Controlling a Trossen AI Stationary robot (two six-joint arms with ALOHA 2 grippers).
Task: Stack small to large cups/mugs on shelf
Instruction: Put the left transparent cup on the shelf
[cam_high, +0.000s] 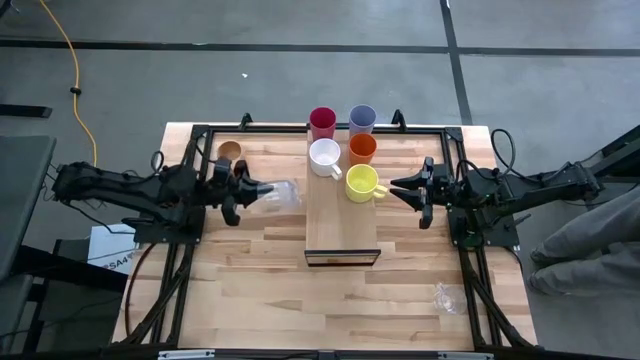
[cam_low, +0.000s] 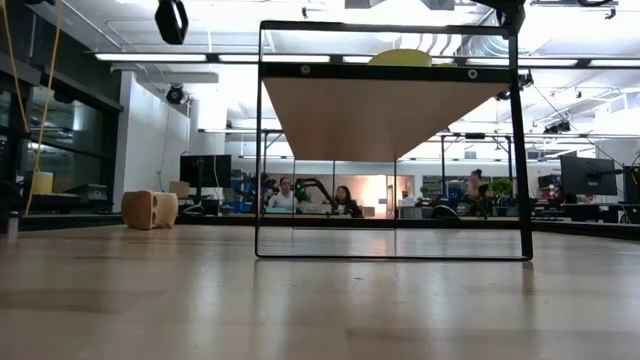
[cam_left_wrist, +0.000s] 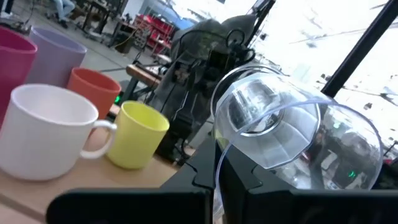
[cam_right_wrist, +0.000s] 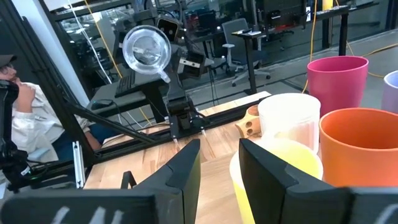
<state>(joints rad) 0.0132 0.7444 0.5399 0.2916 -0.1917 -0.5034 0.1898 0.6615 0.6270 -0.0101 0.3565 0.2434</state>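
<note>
The pale wood shelf (cam_high: 342, 215) carries a crimson tumbler (cam_high: 322, 122), a lavender tumbler (cam_high: 362, 119), a white mug (cam_high: 325, 157), an orange tumbler (cam_high: 362, 149) and a yellow mug (cam_high: 361, 183), all upright. My left gripper (cam_high: 258, 188) is left of the shelf, shut on a clear glass (cam_high: 282, 194). My right gripper (cam_high: 396, 188) is open right of the shelf, its fingers (cam_right_wrist: 186, 171) level just beside the yellow mug (cam_right_wrist: 280, 174); whether they touch it I cannot tell. A tan wooden cup (cam_high: 229, 151) rests on the table at the far left. My left gripper holds the clear glass by its rim (cam_left_wrist: 219, 168), at the mouth end. The fingers come level from the table's left. The glass lies on its side, lifted clear of the table, with its thick base (cam_right_wrist: 146, 51) turned toward the shelf.
A second clear glass (cam_high: 448, 296) lies on the table near the right front. The shelf stands raised on a dark frame (cam_low: 262, 140). Black rails (cam_high: 190, 230) run along both table sides. People sit in the room beyond the table.
</note>
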